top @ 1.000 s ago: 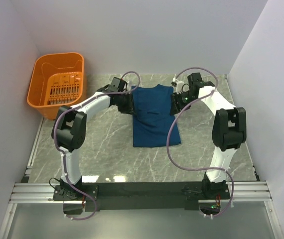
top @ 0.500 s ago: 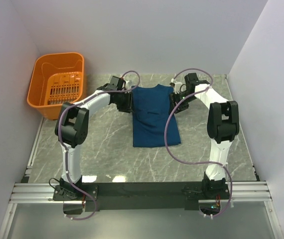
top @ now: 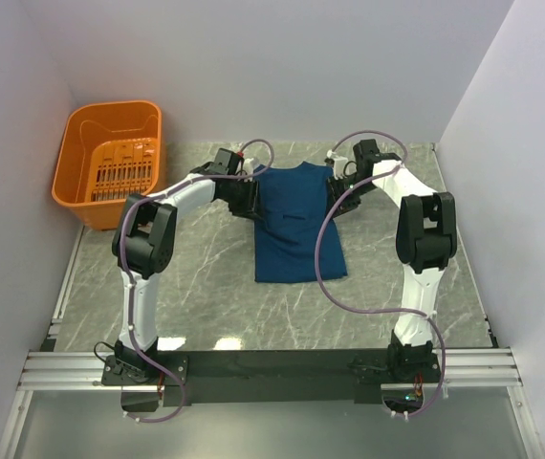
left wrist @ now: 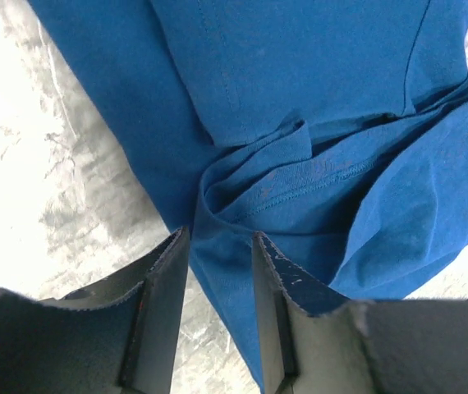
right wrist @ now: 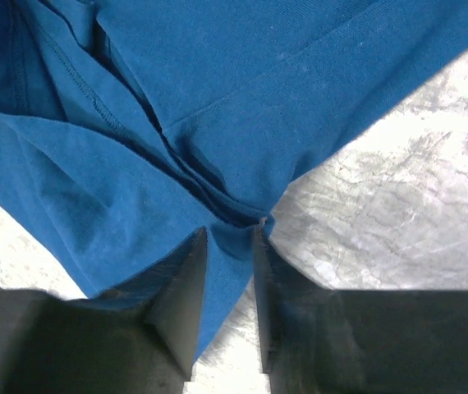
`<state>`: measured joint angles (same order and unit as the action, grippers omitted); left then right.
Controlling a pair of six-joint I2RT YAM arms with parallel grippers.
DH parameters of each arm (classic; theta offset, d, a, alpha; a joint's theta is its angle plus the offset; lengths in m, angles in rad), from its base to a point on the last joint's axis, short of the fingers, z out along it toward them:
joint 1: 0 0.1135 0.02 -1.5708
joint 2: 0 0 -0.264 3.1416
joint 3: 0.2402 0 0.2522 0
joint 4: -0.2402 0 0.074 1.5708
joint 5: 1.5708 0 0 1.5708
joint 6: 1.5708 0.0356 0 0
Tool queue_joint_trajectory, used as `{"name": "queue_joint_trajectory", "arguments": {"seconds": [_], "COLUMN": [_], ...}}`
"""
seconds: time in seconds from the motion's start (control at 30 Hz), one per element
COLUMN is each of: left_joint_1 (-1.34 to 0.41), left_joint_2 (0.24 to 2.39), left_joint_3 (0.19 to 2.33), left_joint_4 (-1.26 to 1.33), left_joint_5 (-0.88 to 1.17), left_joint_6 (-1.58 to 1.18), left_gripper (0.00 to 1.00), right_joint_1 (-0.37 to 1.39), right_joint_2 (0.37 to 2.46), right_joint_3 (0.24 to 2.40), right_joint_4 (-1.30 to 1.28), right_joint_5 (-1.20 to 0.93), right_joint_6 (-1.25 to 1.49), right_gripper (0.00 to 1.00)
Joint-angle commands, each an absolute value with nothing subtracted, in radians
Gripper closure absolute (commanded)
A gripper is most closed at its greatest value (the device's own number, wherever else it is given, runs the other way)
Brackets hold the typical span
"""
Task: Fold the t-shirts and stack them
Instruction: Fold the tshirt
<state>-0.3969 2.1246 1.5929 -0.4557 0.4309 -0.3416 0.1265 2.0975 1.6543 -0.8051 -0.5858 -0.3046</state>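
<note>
Orange plastic basket (top: 115,104) sits well left of the dark blue t-shirt (top: 296,234), which I see lying flat on the grey marble table (top: 206,287), its sides folded in to a narrow shape. My left gripper (left wrist: 220,238) is at the shirt's left edge, about halfway down, fingers closing on a fold of cloth. At the shirt's right edge, about halfway down, my right gripper (right wrist: 230,234) is likewise closing on bunched fabric.

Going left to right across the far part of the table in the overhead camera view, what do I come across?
Orange plastic basket → left gripper → dark navy-blue cotton t-shirt → right gripper.
</note>
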Motion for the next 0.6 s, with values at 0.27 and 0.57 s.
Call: {"name": "queue_joint_trajectory", "arguments": {"seconds": [0.27, 0.57], "left_joint_1": [-0.4, -0.374], "left_joint_2": [2.175, 2.117], "left_joint_3": [1.655, 1.592], "left_joint_4": [-0.414, -0.368], "left_joint_5": [0.488, 0.479], "left_joint_6": [-0.345, -0.386], "left_gripper": [0.72, 0.99], "right_joint_1": [0.127, 0.112], "right_joint_2": [2.111, 2.094], "right_joint_3": [1.695, 1.675], "right_joint_4": [-0.799, -0.769], "right_joint_5": [-0.611, -0.595], "right_joint_6": [-0.291, -0.261], "right_gripper": [0.84, 0.97]}}
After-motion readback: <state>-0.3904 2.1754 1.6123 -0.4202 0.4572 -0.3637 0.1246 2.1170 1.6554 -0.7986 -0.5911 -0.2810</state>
